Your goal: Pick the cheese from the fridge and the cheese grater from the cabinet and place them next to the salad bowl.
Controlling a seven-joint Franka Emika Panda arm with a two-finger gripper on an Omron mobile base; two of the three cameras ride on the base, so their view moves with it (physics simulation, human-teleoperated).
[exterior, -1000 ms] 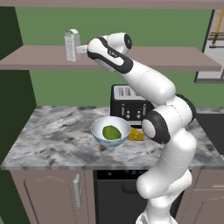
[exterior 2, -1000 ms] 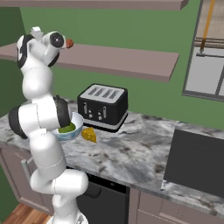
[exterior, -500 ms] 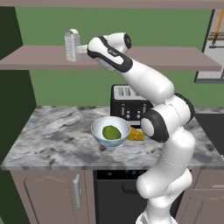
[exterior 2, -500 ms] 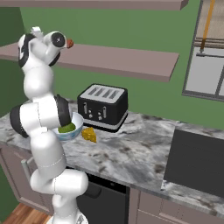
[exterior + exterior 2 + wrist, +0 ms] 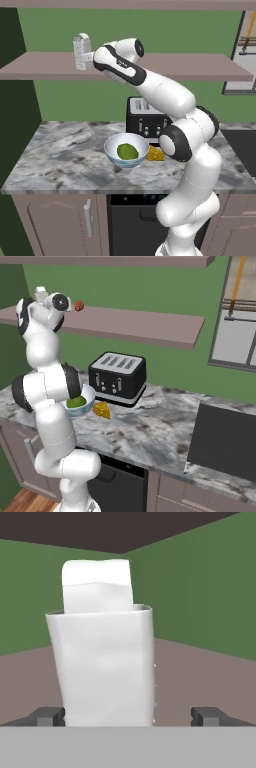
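The silver-grey cheese grater (image 5: pixel 81 51) stands upright on the pinkish-brown cabinet shelf (image 5: pixel 190 67), at its left end. My gripper (image 5: pixel 91 59) is level with it from the right, open. In the hand view the grater (image 5: pixel 105 662) rises between my fingertips (image 5: pixel 47 716), nearer the left one, with a gap to the right one. The yellow-orange cheese wedge (image 5: pixel 155 154) lies on the counter beside the salad bowl (image 5: pixel 112 146), which holds green salad. From the right I see the cheese (image 5: pixel 102 409) and the bowl (image 5: pixel 86 404) in front of the toaster. The fridge is out of view.
A black-and-silver toaster (image 5: pixel 145 117) stands behind the bowl. A small red-orange fruit (image 5: pixel 79 305) sits on the shelf (image 5: pixel 140 326). A dark panel (image 5: pixel 230 441) takes up the counter's right end. Marble counter (image 5: pixel 55 155) lies bare left of the bowl.
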